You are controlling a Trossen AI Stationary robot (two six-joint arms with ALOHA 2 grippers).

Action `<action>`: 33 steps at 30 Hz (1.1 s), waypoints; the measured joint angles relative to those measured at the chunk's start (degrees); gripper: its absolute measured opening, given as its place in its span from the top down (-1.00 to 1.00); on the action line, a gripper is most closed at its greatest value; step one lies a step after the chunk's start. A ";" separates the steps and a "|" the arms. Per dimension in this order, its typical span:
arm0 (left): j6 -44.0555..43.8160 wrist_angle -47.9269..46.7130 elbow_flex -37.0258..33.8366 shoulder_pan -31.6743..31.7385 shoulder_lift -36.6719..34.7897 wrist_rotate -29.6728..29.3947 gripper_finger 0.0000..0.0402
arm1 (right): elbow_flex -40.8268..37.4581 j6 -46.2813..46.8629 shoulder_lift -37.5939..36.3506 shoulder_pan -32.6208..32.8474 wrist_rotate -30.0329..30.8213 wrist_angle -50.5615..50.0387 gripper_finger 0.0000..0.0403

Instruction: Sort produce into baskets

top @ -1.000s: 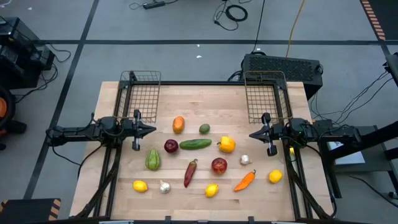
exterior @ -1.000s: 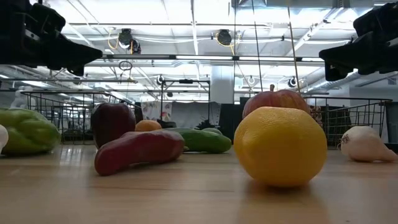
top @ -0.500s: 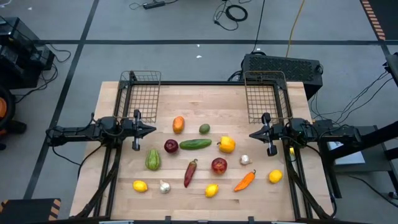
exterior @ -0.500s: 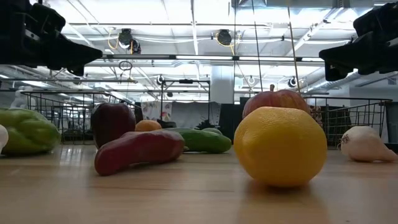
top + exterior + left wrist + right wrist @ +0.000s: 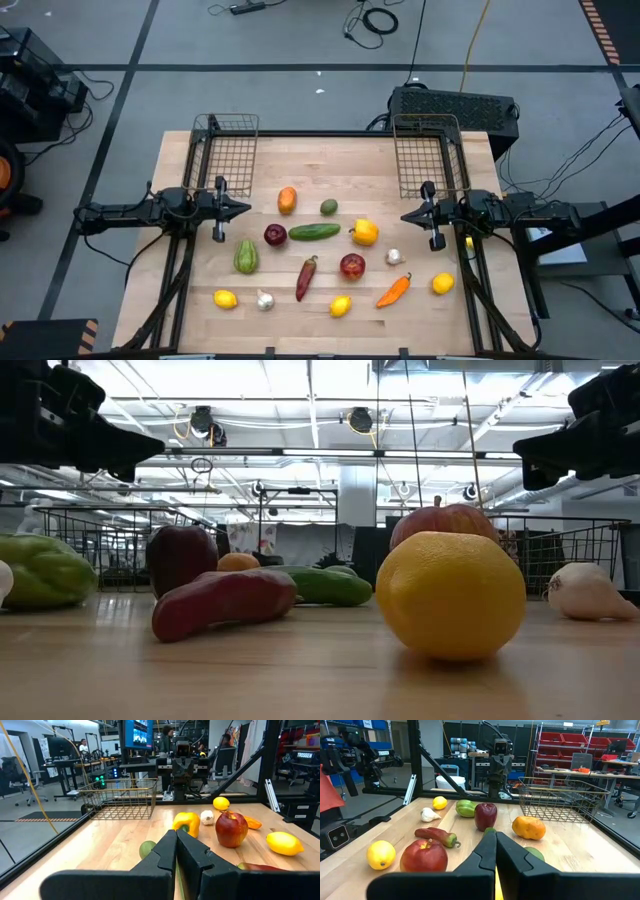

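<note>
Workshop floor, cables and racks all round; wooden table [image 5: 330, 165] in the middle, nothing sorted yet.

Both baskets bare: left basket [image 5: 227, 150] just beyond the left pincer [image 5: 244, 209], right basket [image 5: 427, 152] just beyond the right pincer [image 5: 406, 217].

Left pincer closed, gripping nothing, hovering at its own table edge, tips pointing inward. Right pincer likewise closed and empty, facing it from the opposite edge.

All produce lies loose between the two pincers and nearer the front edge:
- cucumber [image 5: 314, 232], midway between them
- green squash [image 5: 246, 256], near the left pincer
- yellow pepper [image 5: 365, 232], orange pepper [image 5: 287, 199]
- two red apples [image 5: 352, 266]
- red chilli [image 5: 306, 277]
- three lemons [image 5: 341, 306]
- garlic [image 5: 394, 257], close to the right pincer

Judgement: task at its start; every piece left to lift and place.
</note>
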 joint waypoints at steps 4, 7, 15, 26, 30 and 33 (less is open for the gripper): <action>0.01 -0.01 0.02 0.00 -0.01 0.02 0.92 | 0.02 0.00 0.02 -0.01 -0.02 0.00 1.00; 0.02 -0.01 0.01 0.00 0.00 0.00 0.92 | 0.00 0.00 0.02 0.00 0.00 0.02 1.00; 0.02 0.08 0.02 0.00 -0.02 0.00 0.92 | 0.00 1.73 0.00 0.01 0.09 0.26 1.00; 0.07 0.60 0.01 0.00 -0.01 -2.85 0.92 | 2.40 11.71 1.45 -0.01 -0.07 0.24 1.00; 0.07 0.66 0.00 0.00 -0.01 -3.21 0.92 | 8.98 11.53 6.19 -0.01 -0.02 0.07 1.00; 0.07 0.64 0.02 0.00 0.00 -3.23 0.92 | 17.37 9.34 12.26 0.01 0.08 -1.78 1.00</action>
